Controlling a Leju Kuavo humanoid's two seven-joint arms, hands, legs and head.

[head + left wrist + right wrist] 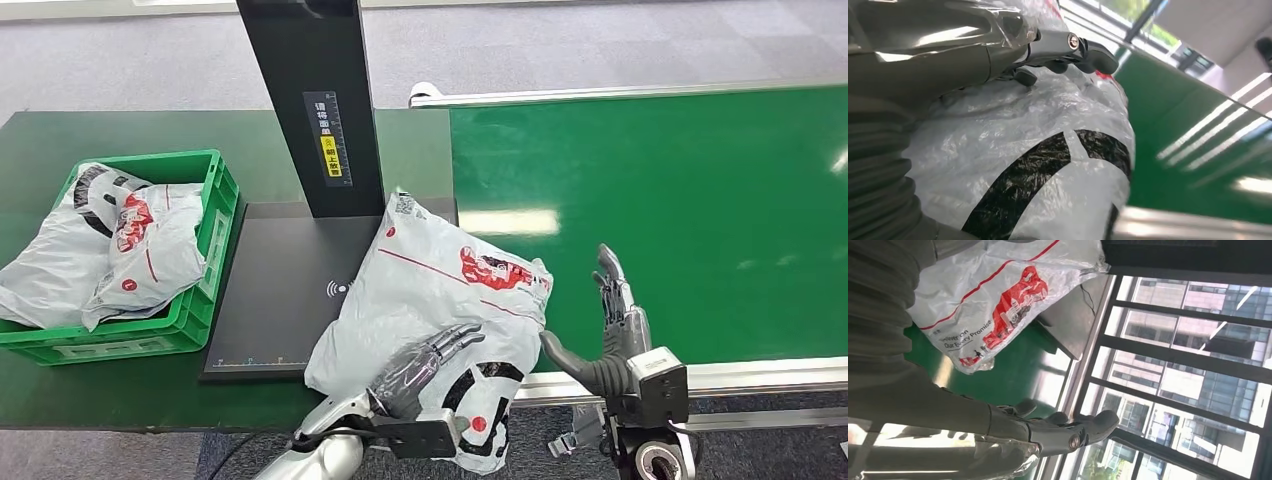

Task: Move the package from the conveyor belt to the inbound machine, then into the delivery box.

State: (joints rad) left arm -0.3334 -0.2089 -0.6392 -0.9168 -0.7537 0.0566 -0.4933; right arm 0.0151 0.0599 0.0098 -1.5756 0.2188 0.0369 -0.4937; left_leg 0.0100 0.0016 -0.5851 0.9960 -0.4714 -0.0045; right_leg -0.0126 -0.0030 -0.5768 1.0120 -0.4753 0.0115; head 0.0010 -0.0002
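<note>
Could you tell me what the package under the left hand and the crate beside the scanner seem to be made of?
Package: thin, glossy plastic film, probably a poly mailer; it wrinkles, sags and catches highlights. Crate: rigid moulded plastic, green, with slotted walls and a slight sheen. The left hand rests on the package, which looks soft beneath it.

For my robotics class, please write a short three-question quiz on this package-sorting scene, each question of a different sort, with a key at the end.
1. True or false: the package lies wholly inside the green crate.
2. Which hand rests on the package? A. left hand B. right hand C. both
3. Fill in: the package lies partly on the dark plate of the inbound ____.

Key
1. False: it lies across the plate and the edge of the conveyor belt, while the crate holds other bags.
2. A: the right hand stands open beside it, apart.
3. machine
</note>
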